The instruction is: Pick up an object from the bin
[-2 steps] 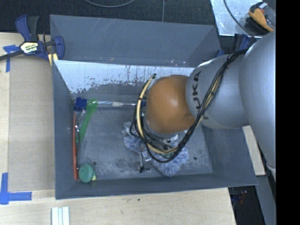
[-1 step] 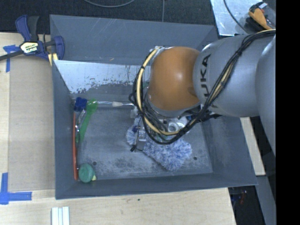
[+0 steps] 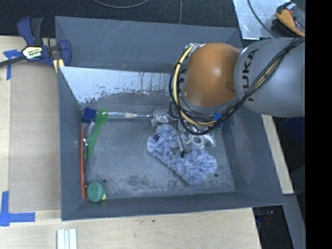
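Note:
My gripper is down in the middle of the bin, its fingers pressed into a fluffy blue-and-white cloth that lies crumpled on the floor. The cloth spreads from under the gripper toward the near right. The cloth's folds hide the fingertips, so their spread is unclear. A clear-handled brush with a green and blue head lies along the back wall to the left, its handle reaching toward the gripper.
An orange rod runs along the left wall. A green ball rests in the near left corner. The arm with its orange cover hangs over the bin's right half.

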Motion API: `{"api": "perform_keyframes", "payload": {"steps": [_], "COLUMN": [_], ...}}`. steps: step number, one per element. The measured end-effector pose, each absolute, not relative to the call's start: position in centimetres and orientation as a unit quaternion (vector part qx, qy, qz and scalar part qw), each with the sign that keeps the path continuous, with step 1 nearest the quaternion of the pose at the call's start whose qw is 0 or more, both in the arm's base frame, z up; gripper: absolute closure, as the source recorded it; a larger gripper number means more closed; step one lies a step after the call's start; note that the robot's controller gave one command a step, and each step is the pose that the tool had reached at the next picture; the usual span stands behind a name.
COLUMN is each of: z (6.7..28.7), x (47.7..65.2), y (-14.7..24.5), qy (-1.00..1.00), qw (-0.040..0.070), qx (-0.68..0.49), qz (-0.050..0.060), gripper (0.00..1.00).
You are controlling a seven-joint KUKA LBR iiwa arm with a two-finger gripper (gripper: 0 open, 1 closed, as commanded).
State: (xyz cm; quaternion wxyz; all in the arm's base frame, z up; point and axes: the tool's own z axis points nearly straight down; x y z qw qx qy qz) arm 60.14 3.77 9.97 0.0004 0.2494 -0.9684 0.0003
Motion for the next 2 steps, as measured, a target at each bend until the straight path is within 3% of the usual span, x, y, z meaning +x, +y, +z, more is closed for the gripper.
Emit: {"api": "perform_keyframes", "payload": {"steps": [1, 2], "z": [7.2, 7.6], "x": [60.8, 56.3], "y": [2.1, -0.9], "qy": [-0.998, -0.927], "qw": [-0.003, -0.01], "qx": [-0.066, 0.376], "qz": [-0.003, 0.0], "gripper": [0.0, 1.0]}}
